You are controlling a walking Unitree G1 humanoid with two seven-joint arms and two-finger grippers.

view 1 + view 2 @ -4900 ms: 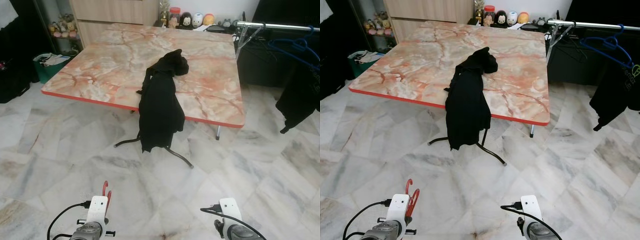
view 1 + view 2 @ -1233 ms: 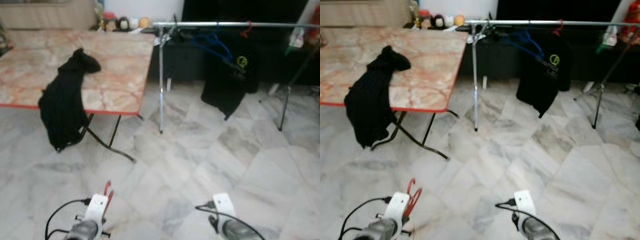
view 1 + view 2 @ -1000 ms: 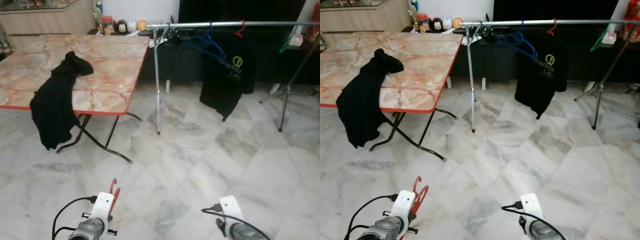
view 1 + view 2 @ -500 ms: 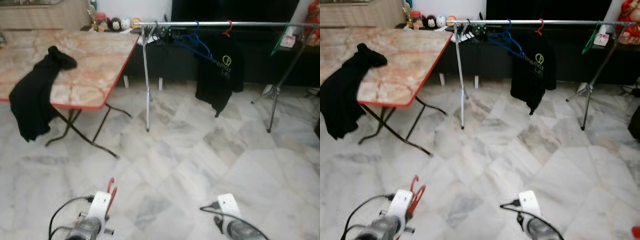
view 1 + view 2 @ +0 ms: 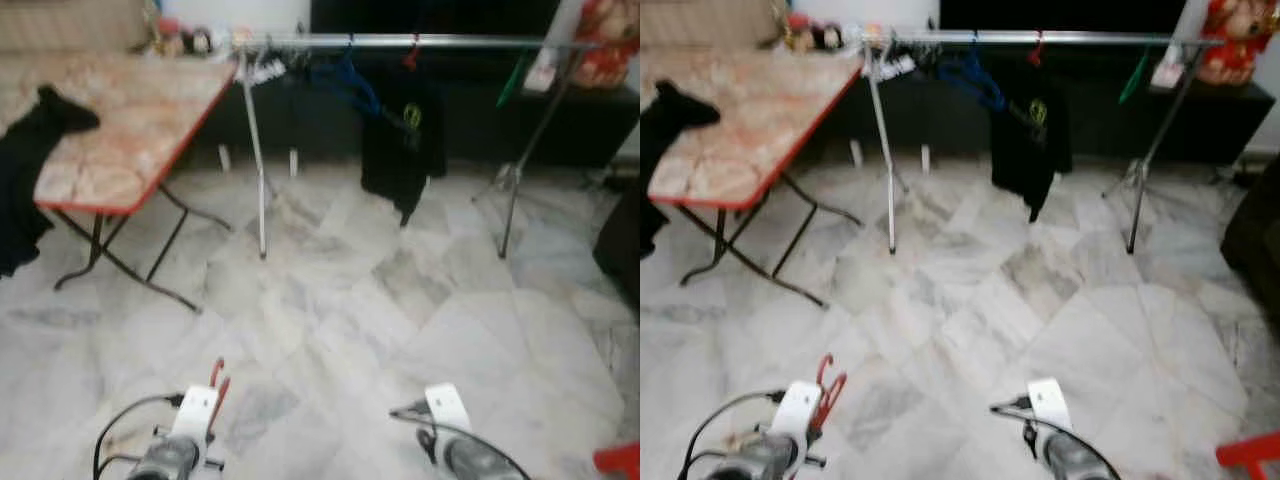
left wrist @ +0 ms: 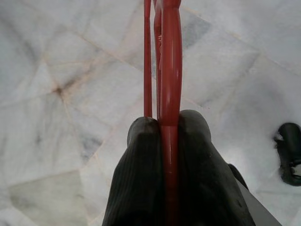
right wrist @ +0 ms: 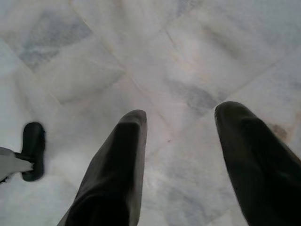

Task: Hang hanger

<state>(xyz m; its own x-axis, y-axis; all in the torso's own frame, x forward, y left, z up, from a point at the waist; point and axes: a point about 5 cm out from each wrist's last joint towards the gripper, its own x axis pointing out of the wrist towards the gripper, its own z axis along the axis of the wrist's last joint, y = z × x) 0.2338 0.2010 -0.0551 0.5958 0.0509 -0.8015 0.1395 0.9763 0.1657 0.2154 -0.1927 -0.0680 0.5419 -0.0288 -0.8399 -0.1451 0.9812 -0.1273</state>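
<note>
The red hanger (image 6: 169,70) sits pinched in our left gripper (image 6: 170,129) well above the marble floor (image 5: 330,310), the right gripper (image 7: 181,117) spread wide, and we fear its thin edge-on grip twisting before reaching the distant rail (image 5: 420,41).

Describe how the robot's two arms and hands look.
Both arms are silver at the wrist, each topped by a white block with a thin black cable looping off it. The left hand and right hand each have two long black fingers, rounded at the tips, with finely ribbed surfaces.
</note>
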